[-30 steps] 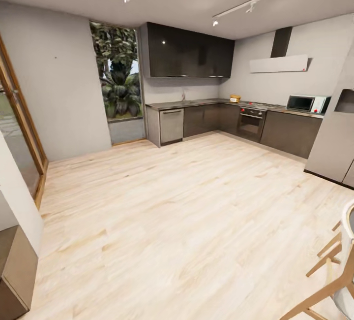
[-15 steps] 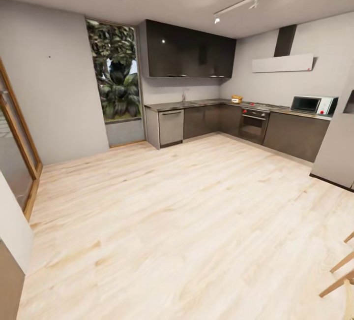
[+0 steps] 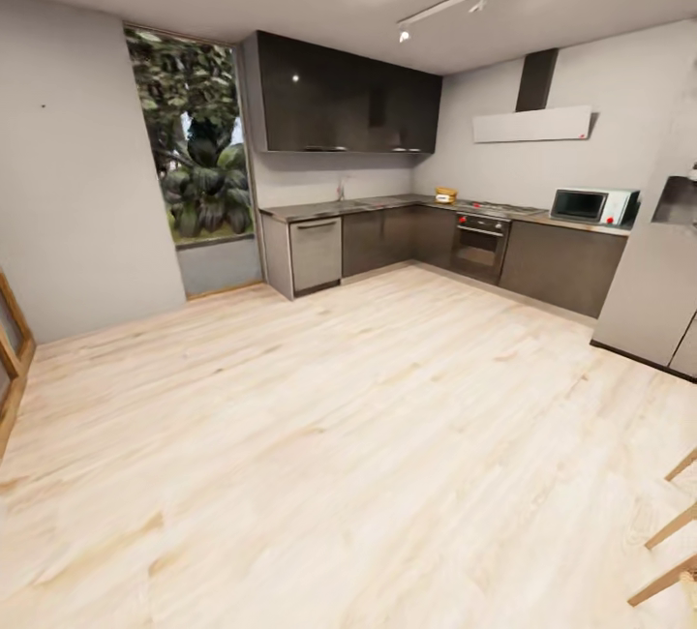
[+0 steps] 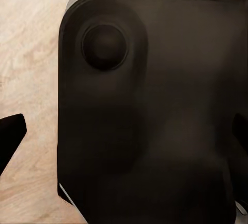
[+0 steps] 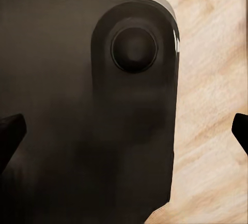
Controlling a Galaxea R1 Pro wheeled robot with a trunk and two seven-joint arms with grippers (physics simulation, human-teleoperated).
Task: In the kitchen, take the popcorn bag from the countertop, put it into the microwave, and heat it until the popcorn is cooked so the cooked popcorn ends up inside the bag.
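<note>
- Light wood floor: spans the room's foreground.
- Kitchen cabinets, glossy dark: line the far corner.
- Grey steel tabletop: L-shaped, atop the cabinets.
- Microwave: on the tabletop's right stretch, door closed.
- Popcorn bag: small tan shape on the tabletop near the corner, well apart from the microwave.
- Left claw, right claw: dark fingertips at the frame edges, spread wide, holding nothing, above the robot's dark body.

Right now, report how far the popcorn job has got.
Nothing done yet. The popcorn bag sits on the far countertop; the microwave looks shut. In hand: crossing the wood floor. Left: grabbing the bag, loading it, heating.
</note>
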